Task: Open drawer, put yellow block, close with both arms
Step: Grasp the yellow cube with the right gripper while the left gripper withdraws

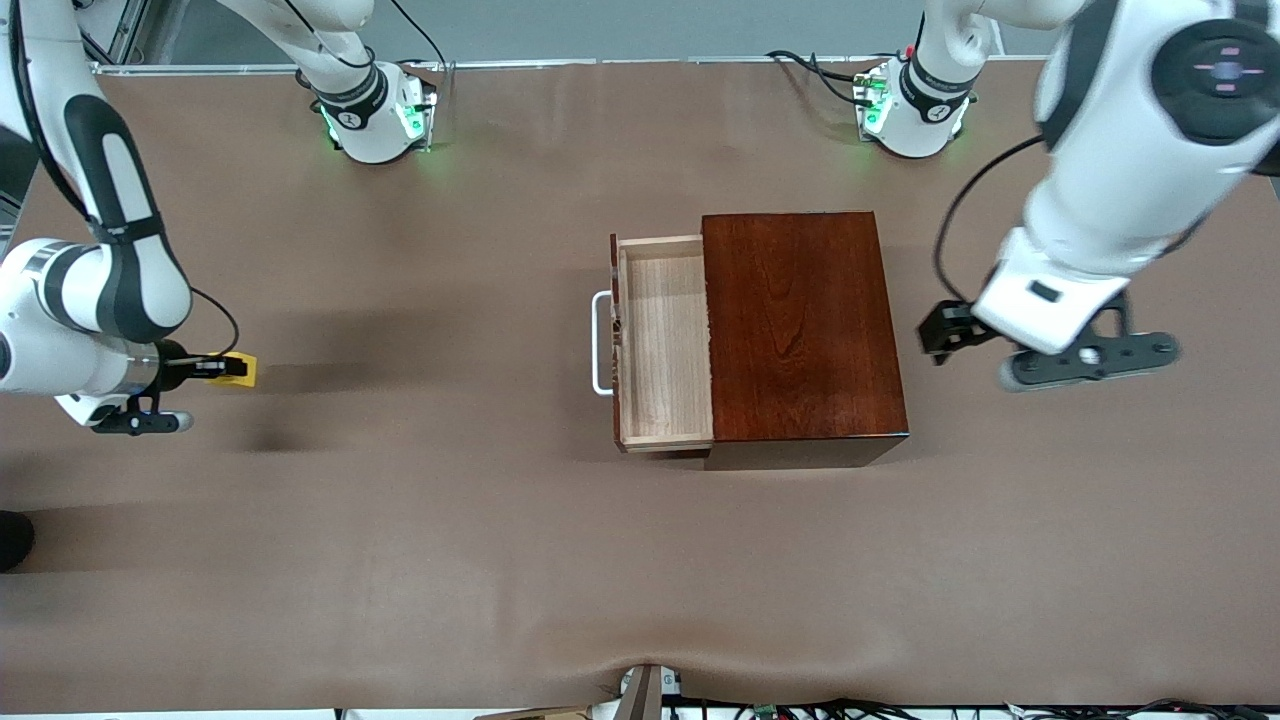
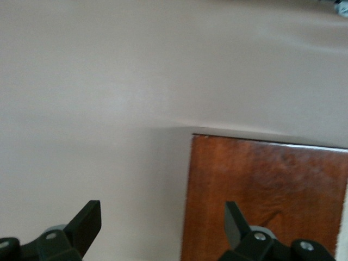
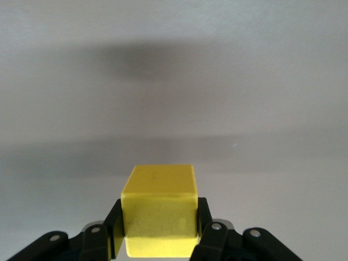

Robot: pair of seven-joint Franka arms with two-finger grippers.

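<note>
- Holding the yellow block (image 3: 159, 209): the right gripper (image 1: 222, 368), fingers clamped on two opposite faces of the cube, up off the table (image 1: 400, 560) at the right arm's end; a soft shadow lies on the surface beneath it.
- Yellow block, second sighting: front view shows it at the tip of the right gripper (image 3: 157, 239), a small bright cube (image 1: 240, 369), well apart from the wooden box (image 1: 800, 330).
- Right arm (image 1: 90, 290): white with black joint sections, black cable looping by the wrist, reaching from its base along the table's top edge.
- Wooden box: glossy reddish-brown, upright near the middle of the table, closer to the left arm's end.
- Drawer (image 1: 665, 340): pulled partly out of the box toward the right arm's end; pale light-wood tray, interior bare.
- Handle (image 1: 600, 343): white U-shaped bar on the drawer's front.
- Left gripper (image 1: 945, 330): fingers spread wide, nothing between them, hovering just beside the box at the left arm's end.
- Left gripper, wrist view (image 2: 163, 223): two black fingertips (image 2: 87, 217) stand far apart, with table surface and a corner of the box (image 2: 261, 190) below.
- Left arm (image 1: 1130, 170): white, black cable trailing, moving by the box.
- Table: brown covering, slightly rippled at the edge nearest the front camera.
</note>
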